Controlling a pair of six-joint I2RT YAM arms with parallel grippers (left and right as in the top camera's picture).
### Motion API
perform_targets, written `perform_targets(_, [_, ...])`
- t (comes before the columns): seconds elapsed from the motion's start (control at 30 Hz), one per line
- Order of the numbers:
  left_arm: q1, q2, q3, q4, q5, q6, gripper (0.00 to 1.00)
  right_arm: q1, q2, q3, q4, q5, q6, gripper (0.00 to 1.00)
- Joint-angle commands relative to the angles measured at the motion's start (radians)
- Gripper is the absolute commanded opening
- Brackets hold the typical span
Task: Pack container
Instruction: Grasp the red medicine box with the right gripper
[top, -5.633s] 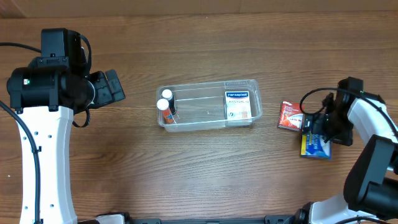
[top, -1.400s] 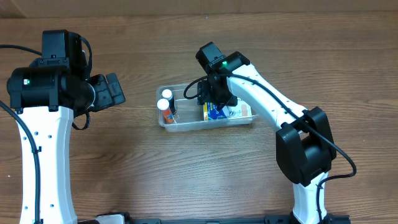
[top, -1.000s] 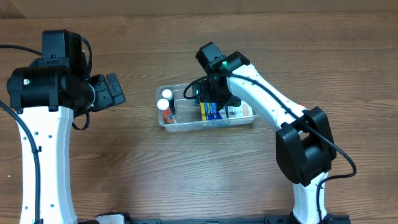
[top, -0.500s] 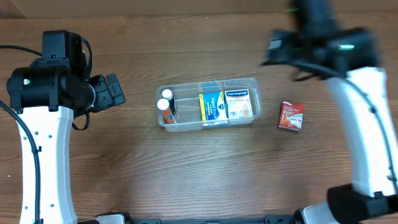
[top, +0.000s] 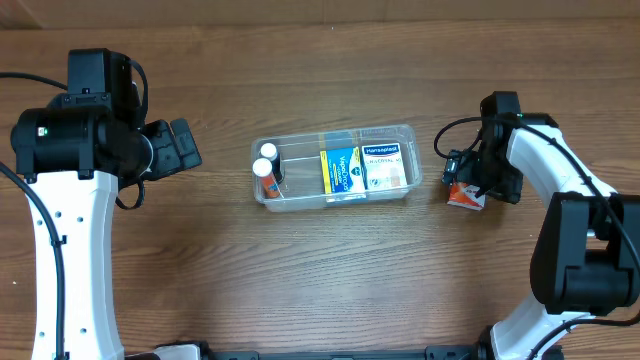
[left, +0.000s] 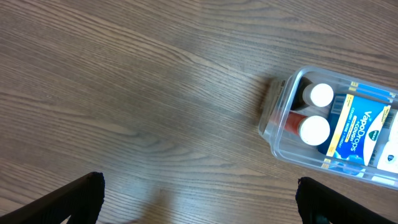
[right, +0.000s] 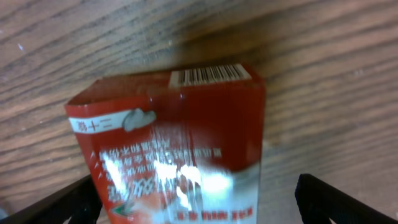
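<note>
The clear container (top: 300, 140) stands mid-table. It holds two white-capped bottles (top: 265, 166) at its left end, a blue-and-yellow box (top: 342, 173) in the middle and a white-and-blue plaster box (top: 386, 165) at the right. A red box (top: 466, 198) lies on the table right of the container. My right gripper (top: 470, 182) is low over the red box, open, with a finger on each side of it (right: 168, 143). My left gripper (top: 178, 146) is open and empty, over bare table left of the container (left: 273, 121).
The table is brown wood. The bottles (left: 316, 112) and the blue-and-yellow box (left: 357, 127) show at the right edge of the left wrist view. The right arm's cable loops just above the red box.
The right gripper let go of the blue-and-yellow box in the container, swung away to the right and came down over the red box. The left arm has not moved.
</note>
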Motion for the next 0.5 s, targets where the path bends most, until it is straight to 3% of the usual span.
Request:
perform_targets(0.0, [0.004,0.006,0.000,0.001,0.002,0.022,1.00,0.000,-0.010,-0.034,0.047,-0.006,-0.041,1.00])
perform_targets(0.17, [0.004,0.006,0.000,0.002,0.002,0.022,1.00,0.000,-0.010,-0.034,0.066,-0.035,-0.067,0.98])
perform_targets(0.37, [0.004,0.006,0.000,0.001,0.002,0.022,1.00,0.000,-0.010,-0.035,0.059,-0.035,-0.066,0.74])
perform_targets(0.47, [0.004,0.006,0.000,0.001,0.002,0.022,1.00,0.000,-0.010,-0.035,0.059,-0.035,-0.066,0.74])
